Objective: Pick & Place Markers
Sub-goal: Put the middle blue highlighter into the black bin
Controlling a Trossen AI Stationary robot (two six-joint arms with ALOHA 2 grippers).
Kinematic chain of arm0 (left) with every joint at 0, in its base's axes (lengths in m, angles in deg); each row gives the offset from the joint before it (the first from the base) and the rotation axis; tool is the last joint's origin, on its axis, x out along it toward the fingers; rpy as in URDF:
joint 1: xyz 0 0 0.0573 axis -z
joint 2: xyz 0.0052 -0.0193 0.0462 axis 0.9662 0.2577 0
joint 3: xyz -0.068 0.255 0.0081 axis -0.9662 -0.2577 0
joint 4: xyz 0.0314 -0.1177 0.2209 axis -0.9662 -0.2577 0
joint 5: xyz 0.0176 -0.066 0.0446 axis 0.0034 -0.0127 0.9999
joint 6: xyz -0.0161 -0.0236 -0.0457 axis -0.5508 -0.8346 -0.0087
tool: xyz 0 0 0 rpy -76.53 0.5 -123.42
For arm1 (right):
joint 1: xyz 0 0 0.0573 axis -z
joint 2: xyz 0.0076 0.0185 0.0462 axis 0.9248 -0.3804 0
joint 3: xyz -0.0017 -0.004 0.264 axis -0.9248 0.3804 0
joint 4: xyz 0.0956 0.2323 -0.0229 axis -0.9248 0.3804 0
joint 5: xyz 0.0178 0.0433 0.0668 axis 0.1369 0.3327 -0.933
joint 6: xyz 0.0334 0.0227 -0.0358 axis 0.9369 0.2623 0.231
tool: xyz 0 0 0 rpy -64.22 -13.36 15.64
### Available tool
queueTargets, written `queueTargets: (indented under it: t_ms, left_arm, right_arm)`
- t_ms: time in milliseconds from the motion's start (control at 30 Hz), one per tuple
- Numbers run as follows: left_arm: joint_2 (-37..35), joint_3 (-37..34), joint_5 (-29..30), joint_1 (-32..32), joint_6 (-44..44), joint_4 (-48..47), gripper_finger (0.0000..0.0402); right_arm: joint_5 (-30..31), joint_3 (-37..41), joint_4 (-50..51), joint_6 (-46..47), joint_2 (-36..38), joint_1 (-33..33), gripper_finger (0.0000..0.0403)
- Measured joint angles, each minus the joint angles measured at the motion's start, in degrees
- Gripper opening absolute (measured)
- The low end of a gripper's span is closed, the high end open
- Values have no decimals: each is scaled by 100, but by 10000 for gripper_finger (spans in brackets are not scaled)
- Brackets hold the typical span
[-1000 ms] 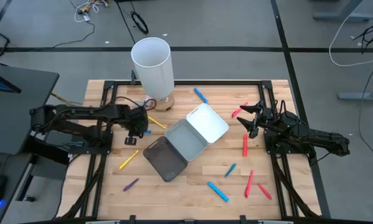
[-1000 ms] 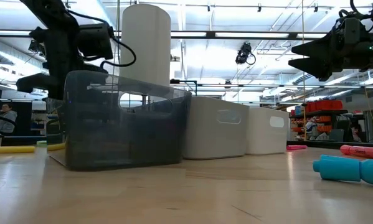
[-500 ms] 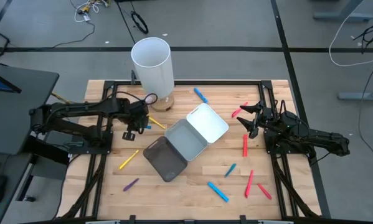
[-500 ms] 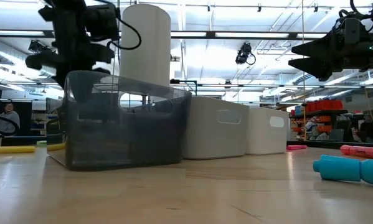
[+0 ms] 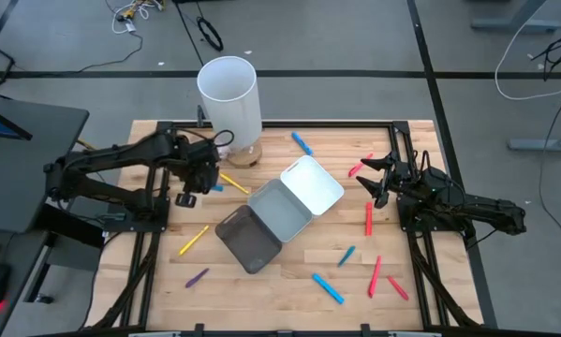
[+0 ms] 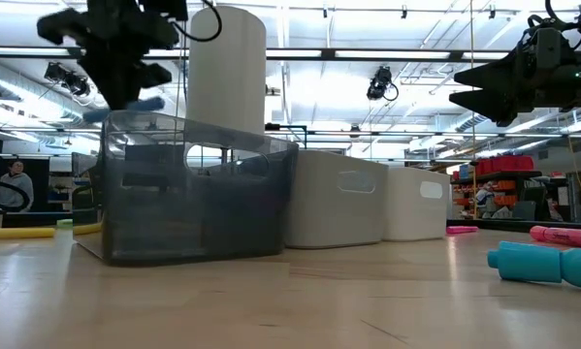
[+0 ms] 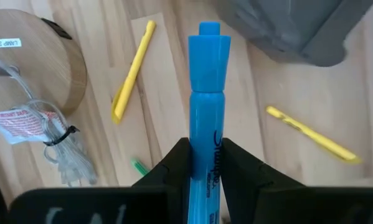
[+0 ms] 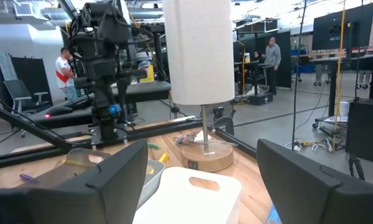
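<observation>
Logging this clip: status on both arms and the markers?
Left gripper shut on blue marker, raised beside the dark tray. Right gripper open, waiting at table's right. Other markers scattered on the table. Nothing in the way.

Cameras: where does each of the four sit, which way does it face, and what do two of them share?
High view: overhead, straight down on the wooden table; both arms show.
Low view: table height, level past the smoky grey translucent tray; left hand and right hand show above.
Left wrist view: on the left arm, looking down past its own fingers shut on a blue capped marker.
Right wrist view: on the right arm, its open fingers in front, facing the left arm.
Shared: low and right wrist views both show the tall white cylinder.
</observation>
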Motion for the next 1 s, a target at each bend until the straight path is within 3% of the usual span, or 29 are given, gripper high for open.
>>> queueTargets:
  t_ms: [467, 1000]
  left_arm:
    - [-52, 1084, -11, 686, -145, -1000, 69]
    - [-393, 1389, -35, 1959, -599, -1474, 69]
  right_arm:
    - [0, 0, 2, 0, 0, 2, 302]
    - [0, 0, 10, -2, 2, 2, 302]
